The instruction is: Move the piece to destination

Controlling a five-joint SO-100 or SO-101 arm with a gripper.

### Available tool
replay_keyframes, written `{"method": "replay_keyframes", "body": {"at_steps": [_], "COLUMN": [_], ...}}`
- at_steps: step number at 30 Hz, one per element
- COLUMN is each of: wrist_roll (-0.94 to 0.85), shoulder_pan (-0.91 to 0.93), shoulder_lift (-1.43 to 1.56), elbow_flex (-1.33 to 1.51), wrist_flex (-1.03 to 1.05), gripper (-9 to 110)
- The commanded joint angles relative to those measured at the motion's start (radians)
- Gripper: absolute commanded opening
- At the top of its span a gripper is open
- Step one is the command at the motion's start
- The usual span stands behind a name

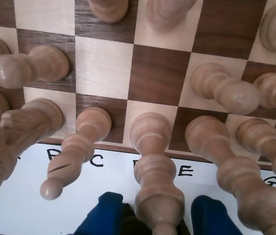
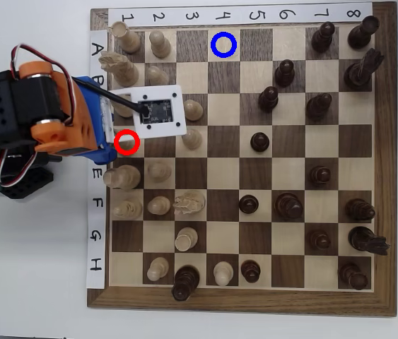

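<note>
Wrist view: the piece (image 1: 151,147) is seen standing upright on the light edge square of the chessboard (image 1: 103,68), in the column between the printed letters C (image 1: 96,160) and E (image 1: 186,171). Its base is set on the square and its head is drawn down toward the bottom edge of the frame. The two blue fingers (image 1: 102,215) are seen on either side of the head, one at its left and one at its right. A dark gap is visible on the left side and a thin one on the right, so the gripper (image 1: 155,218) is taken as spread and straddling the piece, not clamped on it. Pale neighbours are lined up in the same row: a slotted bishop (image 1: 74,147) just left and a tall piece (image 1: 226,161) just right.

In the overhead view the piece (image 2: 122,140) is marked by a red ring (image 2: 126,143) in row D, column 1, and is partly covered by the arm (image 2: 57,106). The white camera plate (image 2: 157,109) is held over the squares just above it. The gripper itself is partly visible there. The destination (image 2: 224,45) is marked by a blue ring in row A, column 4, well apart from the piece, and no piece is seen on it. Dark pieces (image 2: 319,106) are grouped on the right half of the board.
</note>
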Motion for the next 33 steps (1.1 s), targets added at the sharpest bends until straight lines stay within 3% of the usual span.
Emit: {"method": "replay_keyframes", "body": {"at_steps": [1,33], "wrist_roll": [0.156,0.098], "shoulder_pan": [-0.023,0.044], "shoulder_lift": [-0.014,0.020], "elbow_flex": [0.006,0.080], "wrist_flex": [-0.048,-0.126], "gripper": [18,10]}}
